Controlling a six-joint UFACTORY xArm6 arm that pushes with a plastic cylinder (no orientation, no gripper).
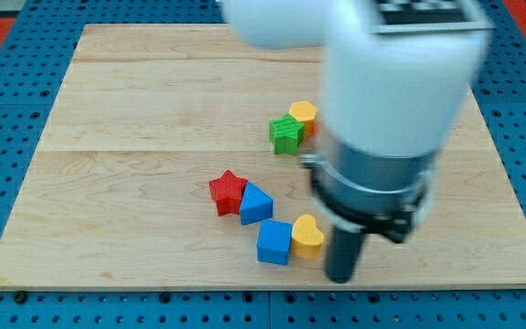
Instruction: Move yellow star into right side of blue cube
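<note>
Nearest the view's bottom edge of the desk (108,228), my tip (341,277) stands on the wood, just right of and slightly below a yellow heart-shaped block (308,237). We carry no pincer, only the dark rod, so there is nothing to open or close. The yellow heart touches the right face of the blue cube (274,242), which sits close to the desk's bottom edge with only a narrow strip of bare wood below it.

A little farther up and to the left, a second blue block (256,204), wedge-like in shape, lies against the red star (228,192); the pair is just above the blue cube, nearly touching it.

Farther still, toward the view's top, a green star (287,134) sits beside a yellow hexagonal block (303,113) just left of our arm.

The desk left of the red star is bare wood, as is the strip along the top edge. Our arm's white body (395,73) covers much of the right side, so we cannot judge the room there.
</note>
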